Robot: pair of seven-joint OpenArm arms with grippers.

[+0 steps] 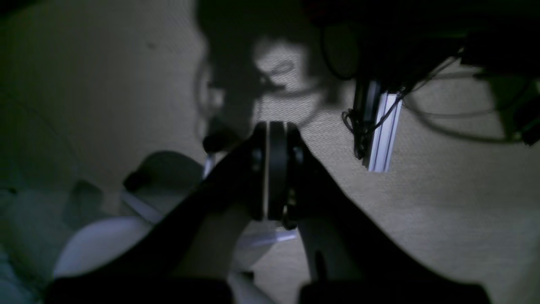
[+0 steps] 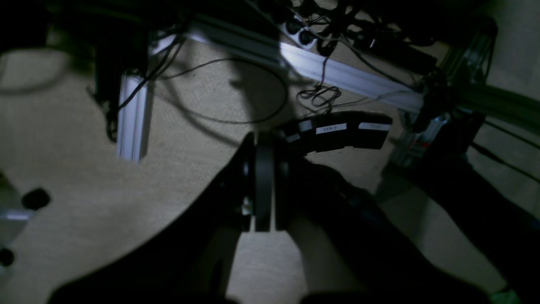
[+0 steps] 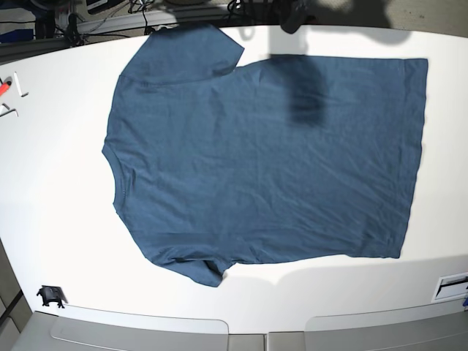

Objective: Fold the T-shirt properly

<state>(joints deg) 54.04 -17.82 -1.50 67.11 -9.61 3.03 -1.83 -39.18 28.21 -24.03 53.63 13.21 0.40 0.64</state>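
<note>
The dark teal-blue cotton T-shirt [image 3: 263, 161] lies spread flat on the big white table [image 3: 51, 219]. Its round neck points to the left side of the base view, its bottom edge is at the right, and one short sleeve sticks out at the top and one at the bottom. It has soft wrinkles but no folds yet, so I think I am at the very start. My arms are not over the table. My left gripper [image 1: 274, 169] is pressed shut and holds nothing; it hangs above the tan floor [image 1: 443, 211]. My right gripper [image 2: 263, 185] is shut and empty too, over the same floor near a silver metal bar [image 2: 320, 69] and some black wires. Next I think I must bring both grippers up over the shirt, open them, and pinch its edge.
</note>
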